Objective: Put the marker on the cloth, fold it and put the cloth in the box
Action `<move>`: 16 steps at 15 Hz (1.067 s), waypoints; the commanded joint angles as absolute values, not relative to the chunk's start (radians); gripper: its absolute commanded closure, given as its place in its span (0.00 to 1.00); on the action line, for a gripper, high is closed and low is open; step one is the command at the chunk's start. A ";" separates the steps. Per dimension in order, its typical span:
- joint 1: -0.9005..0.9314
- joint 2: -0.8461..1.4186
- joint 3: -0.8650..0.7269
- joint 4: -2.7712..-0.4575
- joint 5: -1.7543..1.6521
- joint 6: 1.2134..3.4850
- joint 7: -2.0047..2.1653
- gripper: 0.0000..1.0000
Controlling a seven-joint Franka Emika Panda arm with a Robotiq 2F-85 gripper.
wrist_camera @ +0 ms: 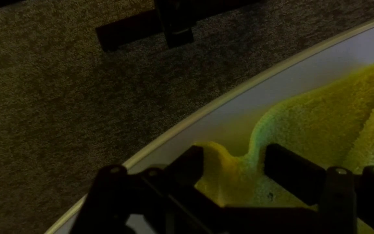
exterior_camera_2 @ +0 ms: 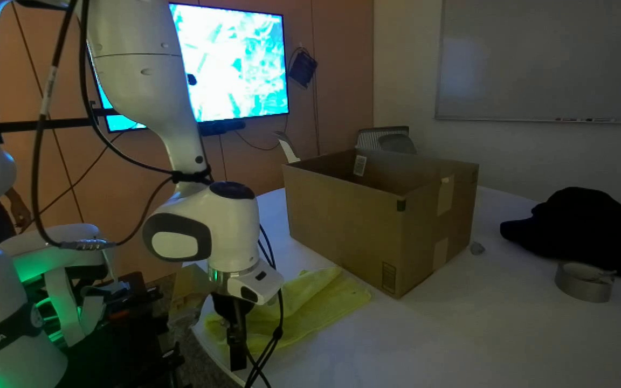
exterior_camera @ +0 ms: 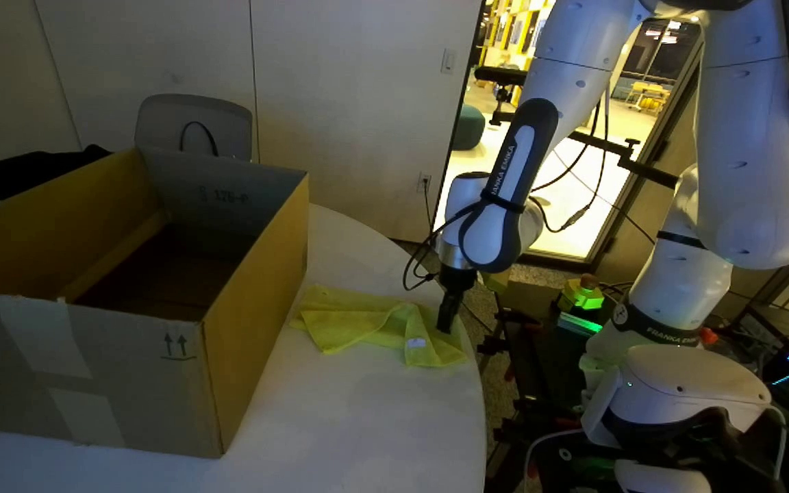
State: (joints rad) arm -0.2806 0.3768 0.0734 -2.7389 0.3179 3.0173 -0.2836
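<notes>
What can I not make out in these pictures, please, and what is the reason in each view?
Marker: not recognisable in any view; folds of the yellow cloth may hide it.
Box: in an exterior view, the picture's left edge cuts it off.
White patch on the cloth: in an exterior view, its marks are too small to read.
Dark spot: in the wrist view, too blurred to identify.

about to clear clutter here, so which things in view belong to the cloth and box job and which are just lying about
Part of the job:
yellow cloth, outside the box
cardboard box
tool, jaws apart with cloth between
marker, not visible here

Just lying about:
black fabric pile
grey roll, perhaps tape
small grey scrap
</notes>
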 commanded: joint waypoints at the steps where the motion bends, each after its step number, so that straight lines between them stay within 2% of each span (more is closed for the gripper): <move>1: -0.277 0.378 0.079 -2.731 0.307 3.012 -0.298 0.74; 4: -0.281 0.341 0.087 -2.738 0.306 2.989 -0.307 0.95; 6: -0.289 0.298 0.096 -2.747 0.308 2.970 -0.320 1.00; 8: -0.301 0.253 0.113 -2.754 0.314 2.958 -0.345 0.97; 16: -0.285 0.156 0.196 -2.714 0.328 2.926 -0.395 0.96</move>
State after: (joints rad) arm -0.2890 0.1899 0.1627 -2.7305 0.3201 2.9602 -0.3679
